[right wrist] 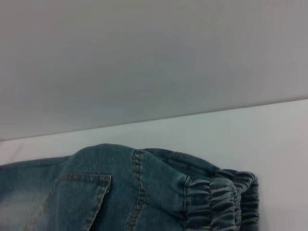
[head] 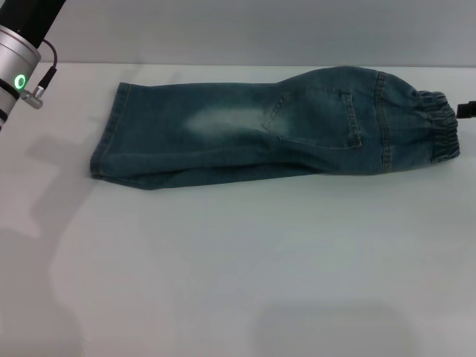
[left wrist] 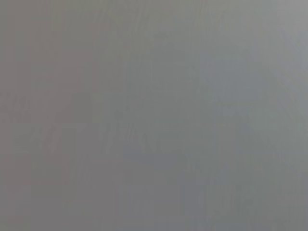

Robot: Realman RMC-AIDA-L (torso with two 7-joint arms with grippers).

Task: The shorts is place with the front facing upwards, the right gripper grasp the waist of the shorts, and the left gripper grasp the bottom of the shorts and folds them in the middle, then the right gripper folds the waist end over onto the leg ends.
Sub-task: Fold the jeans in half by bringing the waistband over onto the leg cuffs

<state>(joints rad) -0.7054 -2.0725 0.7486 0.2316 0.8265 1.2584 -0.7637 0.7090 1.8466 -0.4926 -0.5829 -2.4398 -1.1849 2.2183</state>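
- From my remote seat, the nearest thing in the head view is the bare stretch of the pale white tabletop point(head: 238, 282), crossed only by soft grey shadows.
- Farther in, the blue-green denim shorts point(head: 297, 126) lie flat across the tabletop, already folded lengthwise into one long narrow band running from the robot's left to its right.
- A pale faded oval patch point(head: 223, 119) shows on the leg portion, and a stitched pocket point(head: 316, 119) sits closer to the waist end.
- The bottom of the shorts point(head: 110, 130), the straight hemmed leg openings, points to the robot's left, with the two layers stacked one on the other.
- The waist of the shorts point(head: 439, 126), the ruffled, gathered elastic band, lies at the robot's right, close to the frame edge.
- Just beside that band I see a small black piece of the right gripper point(head: 468, 110) at the right edge of the head view; I cannot tell how its jaws stand.
- The right wrist view looks low across the tabletop at the gathered waist and the pocket seam, with a grey wall point(right wrist: 154, 57) behind.
- At the far left, the silver-grey wrist of the left arm point(head: 18, 67), with its green light and black rings, hangs above the tabletop, apart from the leg hems; the left gripper itself is out of sight.
- The left wrist view gives me only a plain grey field.
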